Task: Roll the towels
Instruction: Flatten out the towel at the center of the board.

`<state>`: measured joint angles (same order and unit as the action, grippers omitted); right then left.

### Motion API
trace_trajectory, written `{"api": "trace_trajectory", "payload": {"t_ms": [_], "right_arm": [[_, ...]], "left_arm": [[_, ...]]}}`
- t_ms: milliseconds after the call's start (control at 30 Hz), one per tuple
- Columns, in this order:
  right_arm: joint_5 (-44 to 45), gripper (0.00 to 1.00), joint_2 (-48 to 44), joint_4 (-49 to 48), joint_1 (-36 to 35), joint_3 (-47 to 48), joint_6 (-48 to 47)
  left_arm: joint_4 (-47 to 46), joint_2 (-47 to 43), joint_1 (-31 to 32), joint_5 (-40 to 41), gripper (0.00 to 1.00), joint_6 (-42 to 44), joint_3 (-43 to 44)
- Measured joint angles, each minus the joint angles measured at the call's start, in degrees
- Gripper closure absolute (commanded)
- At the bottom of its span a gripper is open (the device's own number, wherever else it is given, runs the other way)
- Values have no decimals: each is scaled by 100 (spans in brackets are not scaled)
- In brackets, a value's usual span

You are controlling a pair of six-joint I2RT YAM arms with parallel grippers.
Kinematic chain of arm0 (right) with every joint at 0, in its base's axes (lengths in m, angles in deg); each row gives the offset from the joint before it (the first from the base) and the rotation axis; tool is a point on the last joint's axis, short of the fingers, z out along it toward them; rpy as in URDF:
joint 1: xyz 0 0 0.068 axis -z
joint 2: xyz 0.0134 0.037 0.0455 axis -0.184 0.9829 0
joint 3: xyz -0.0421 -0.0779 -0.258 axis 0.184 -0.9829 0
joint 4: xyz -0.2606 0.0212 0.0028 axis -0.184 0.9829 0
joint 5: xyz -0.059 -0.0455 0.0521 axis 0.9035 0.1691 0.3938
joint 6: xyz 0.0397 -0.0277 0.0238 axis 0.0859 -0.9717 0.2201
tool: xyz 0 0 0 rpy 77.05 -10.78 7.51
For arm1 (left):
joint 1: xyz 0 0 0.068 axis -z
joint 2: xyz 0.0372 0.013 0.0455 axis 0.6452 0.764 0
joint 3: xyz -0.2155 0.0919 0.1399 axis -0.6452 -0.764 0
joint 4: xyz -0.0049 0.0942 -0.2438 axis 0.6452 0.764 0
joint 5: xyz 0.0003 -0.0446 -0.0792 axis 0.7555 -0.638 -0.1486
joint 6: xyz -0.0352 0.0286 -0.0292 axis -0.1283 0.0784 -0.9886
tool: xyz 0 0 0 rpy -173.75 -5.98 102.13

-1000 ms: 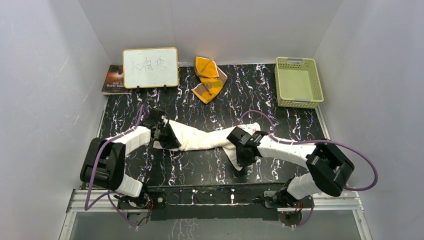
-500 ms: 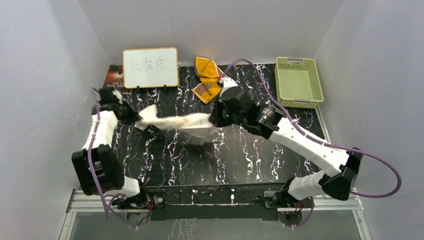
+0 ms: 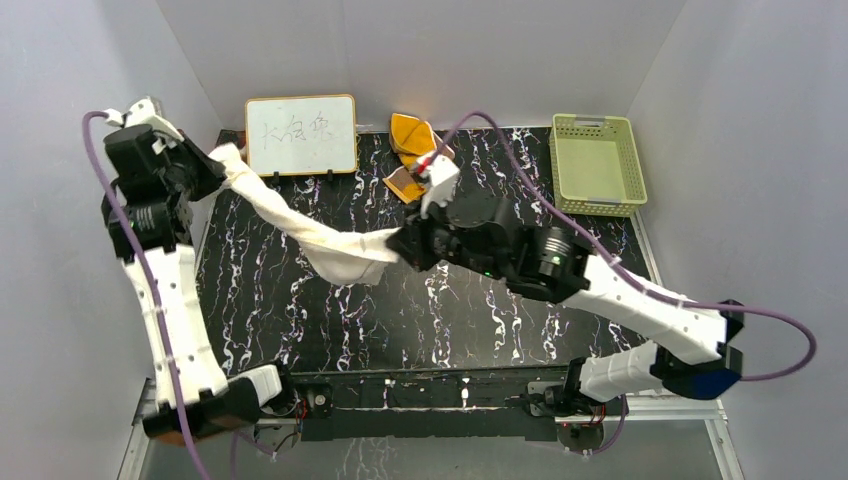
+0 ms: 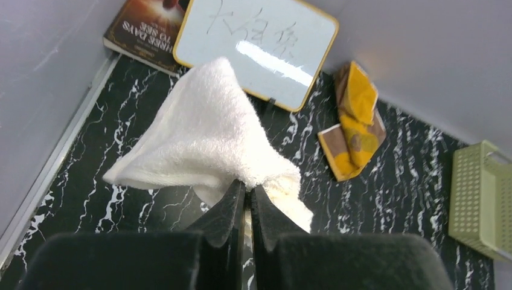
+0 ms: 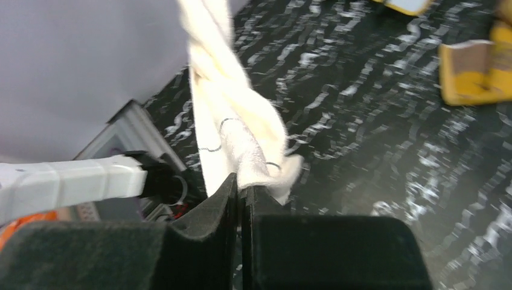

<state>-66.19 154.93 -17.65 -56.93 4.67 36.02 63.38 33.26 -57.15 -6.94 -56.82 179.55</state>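
Whiteboard (image 3: 300, 135) just beside a book (image 4: 148, 27) — green basket (image 3: 598, 208) well apart.

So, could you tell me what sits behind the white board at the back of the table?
A dark book lies behind the white board, its left part and cover lettering showing. The board covers its right side, so anything else back there cannot be seen.

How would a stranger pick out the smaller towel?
Look along the table's back edge, between the whiteboard and the green basket. The crumpled orange-yellow towel lies just right of the whiteboard; unlike the cream towel held up in the air, it rests untouched.
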Motion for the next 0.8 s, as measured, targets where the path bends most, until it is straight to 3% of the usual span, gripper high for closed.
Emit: {"api": "trace_trajectory", "payload": {"t_ms": [100,167,233,300,400,567,700,800], "right_arm": [[350,100,-636,188,439,-608,-7],[398,100,-957,372,1246,-942,136],[162,100,-1067,586,2481,-1163,284],[105,100,-997,804,3340,-1287,415],[-155,100,-885,1080,3580,-1453,538],[-723,100,-610,1182,3491,-1185,433],[-1211,100,101,1060,3414,-7,68],[-1298,100,660,809,2983,1047,-166]], "left_arm": [[-50,715,4,-186,77,249,-109],[33,1810,42,-291,67,426,35],[44,3075,142,-256,58,553,400],[17,3947,229,-157,55,616,479],[352,4385,463,-136,53,658,476],[289,3200,1250,-275,52,691,197],[-44,1534,1921,-778,51,560,-883],[-251,490,1906,-1239,46,380,-1753]]}}
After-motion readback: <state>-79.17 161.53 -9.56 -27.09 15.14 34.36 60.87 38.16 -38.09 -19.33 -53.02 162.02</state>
